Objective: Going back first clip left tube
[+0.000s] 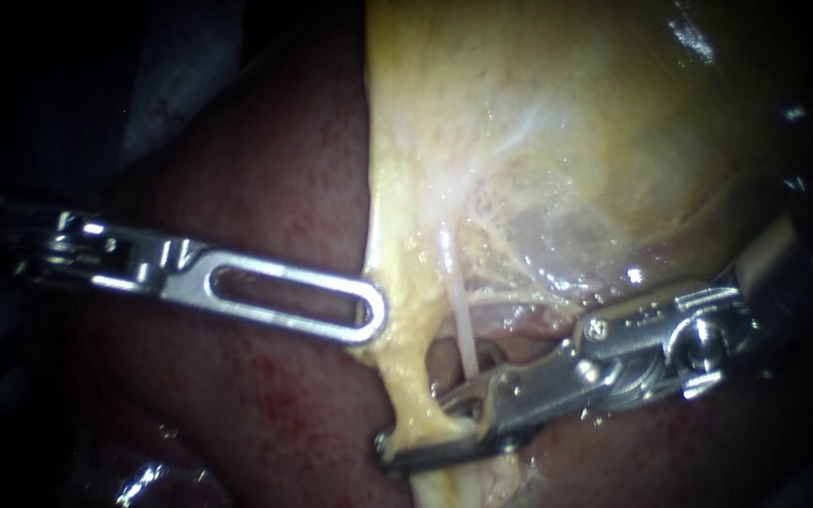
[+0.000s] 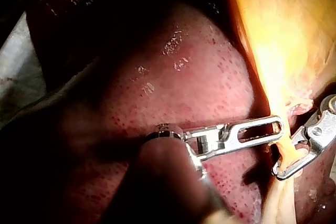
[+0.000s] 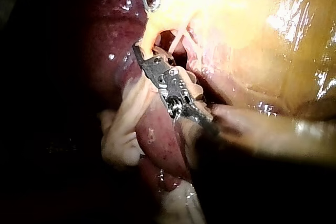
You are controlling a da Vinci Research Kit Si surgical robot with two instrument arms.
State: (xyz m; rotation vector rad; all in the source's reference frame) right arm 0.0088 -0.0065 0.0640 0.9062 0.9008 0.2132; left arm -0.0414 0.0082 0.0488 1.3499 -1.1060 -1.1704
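Starting with surfaces: wet, dark red, finely speckled liver point(image 1: 265, 188) at centre left; filmy pale yellow gallbladder point(image 1: 557, 141) at upper right, streaked with white fibres. Polished steel on both sides. From the left edge, left instrument point(image 1: 374, 318), a flat slotted loop with a round tip, pressed together and pinching the gallbladder's fatty edge at mid-frame. From the right edge, right instrument point(image 1: 413, 431), hinged and bulkier, jaws spread, standing either side of the left tube point(image 1: 402, 376): a lumpy yellow cord running down at lower centre. Just right of it, a thin white strand point(image 1: 461, 320), smooth, ending at the upper jaw. Hard to make out: both shafts, lost in the dark borders; the tube's lower end, cut off by the bottom edge; contact between tube and jaws. Two instruments, two strands, one gallbladder, one liver.
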